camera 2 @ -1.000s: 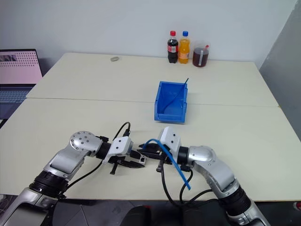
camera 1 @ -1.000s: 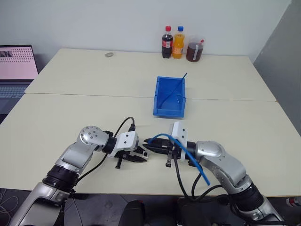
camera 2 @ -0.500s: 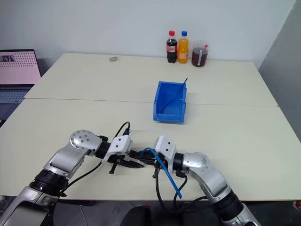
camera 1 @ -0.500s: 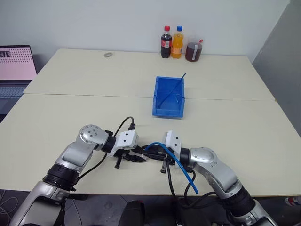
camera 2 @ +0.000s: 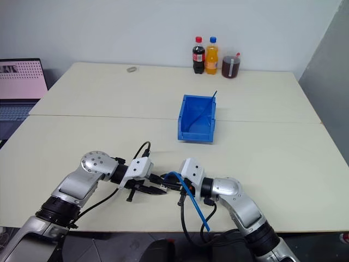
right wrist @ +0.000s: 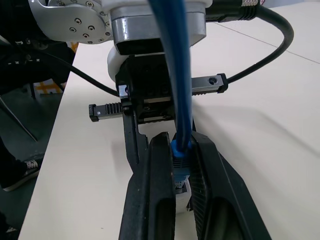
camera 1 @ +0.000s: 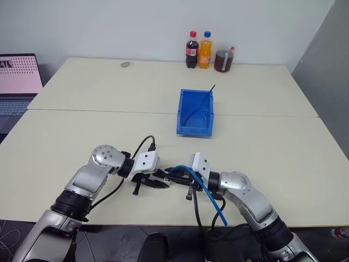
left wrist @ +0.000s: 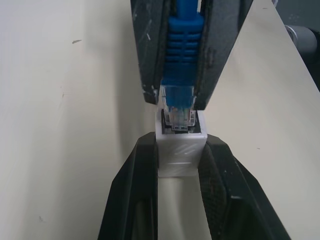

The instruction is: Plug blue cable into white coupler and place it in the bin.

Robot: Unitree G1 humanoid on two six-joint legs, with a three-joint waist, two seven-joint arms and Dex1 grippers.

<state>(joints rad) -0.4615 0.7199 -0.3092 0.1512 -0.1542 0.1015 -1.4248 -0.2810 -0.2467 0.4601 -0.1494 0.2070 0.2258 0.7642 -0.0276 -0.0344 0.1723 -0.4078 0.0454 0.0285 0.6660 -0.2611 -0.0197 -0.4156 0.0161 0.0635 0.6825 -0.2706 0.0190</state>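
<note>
Left wrist view: one tiny white plastic coupler block (left wrist: 180,150), pinched between the two black fingers of the left pincer (left wrist: 179,200), dark socket facing the plug. One thin bright-blue network cable (left wrist: 182,55), clear plug at its end, plug tip seated at the socket mouth; blue boot clamped between the two black fingers of the right pincer (left wrist: 183,97). No writing legible on coupler or cable.

Left eye view: both pincers meeting tip to tip low over the near edge of the pale desk (camera 1: 98,120); free length of cable looping back over the right wrist and hanging past the desk edge.

One blue rectangular open-top plastic bin (camera 1: 184,124), mid-desk, well apart from the pincers; one thin dark stick leaning inside it.

Three drinks at the far edge: one dark cola bottle, red cap and red label (camera 1: 192,50); one orange soda bottle, blue cap (camera 1: 205,50); one clear cup of dark liquid (camera 1: 224,59). Label text too small to read.

One small grey object (camera 1: 125,64), far left of desk.

One open laptop, pink screen (camera 1: 19,73), beyond the left edge.
</note>
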